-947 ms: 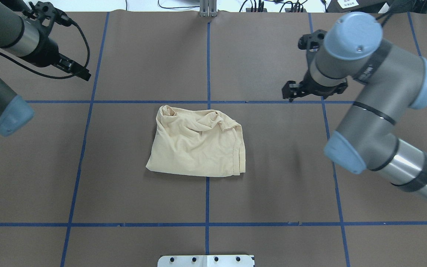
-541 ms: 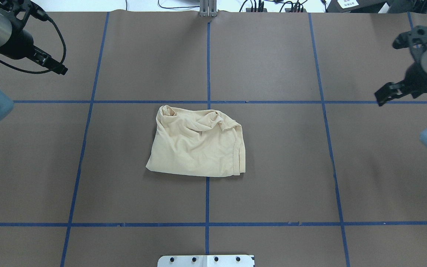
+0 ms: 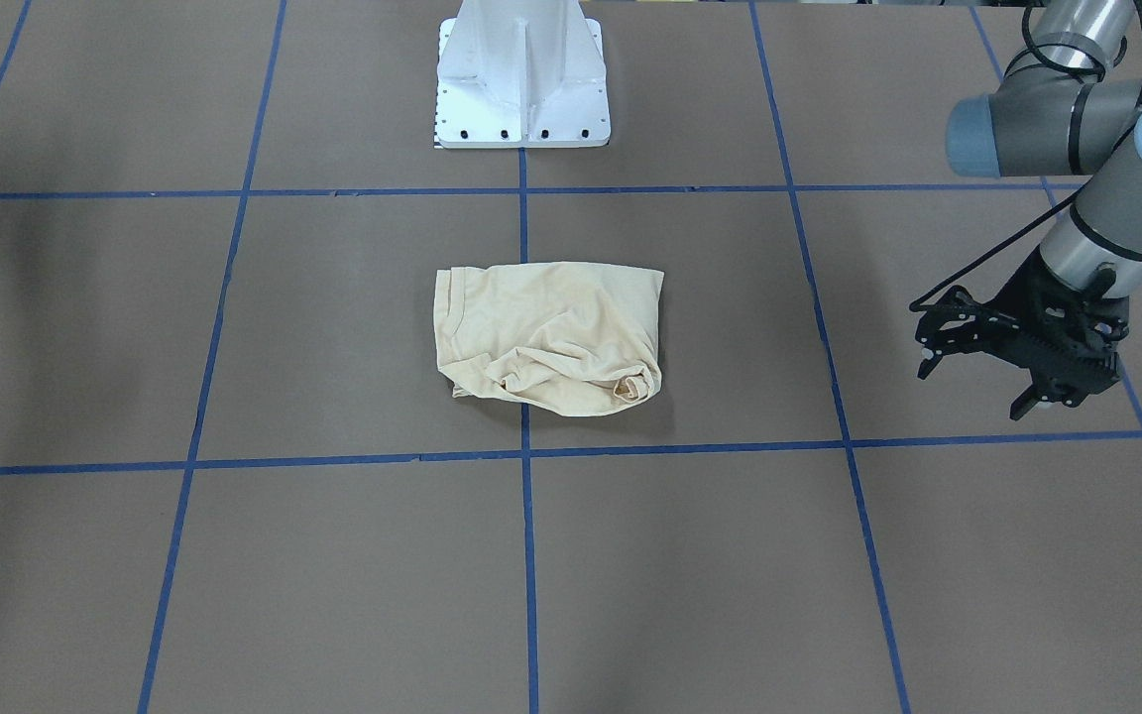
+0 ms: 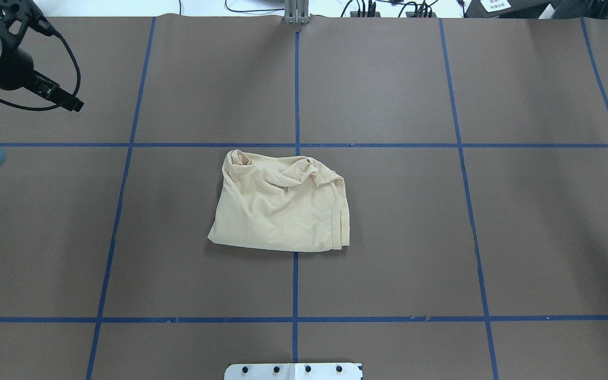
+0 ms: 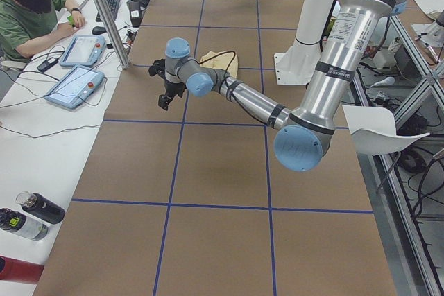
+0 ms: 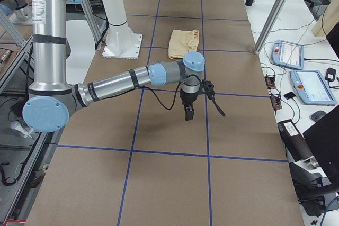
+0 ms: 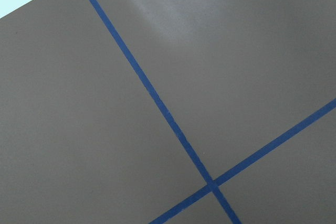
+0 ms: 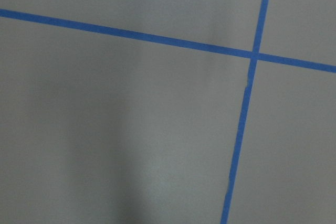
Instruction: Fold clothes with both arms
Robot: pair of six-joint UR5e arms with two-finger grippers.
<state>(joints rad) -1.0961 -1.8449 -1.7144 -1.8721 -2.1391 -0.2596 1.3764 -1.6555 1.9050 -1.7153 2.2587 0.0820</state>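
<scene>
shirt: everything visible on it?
The shirt is pale cream-yellow thin fabric, folded into a rough rectangle, flat on the brown table across the centre blue tape line. The edge away from the robot is bunched and wrinkled; a stitched hem runs along its robot-right side. No print shows. Nothing else touches it.

Brown worktop fills the overhead view, cut into big squares by blue tape lines. Dead centre, the cream T-shirt lies flat on it, folded into a rough rectangle. It straddles the middle tape line just below the upper cross line, bunched, wrinkled edge toward the top of the frame. At the bottom centre edge sits the white base plate, showing a row of dark bolt heads.
</scene>
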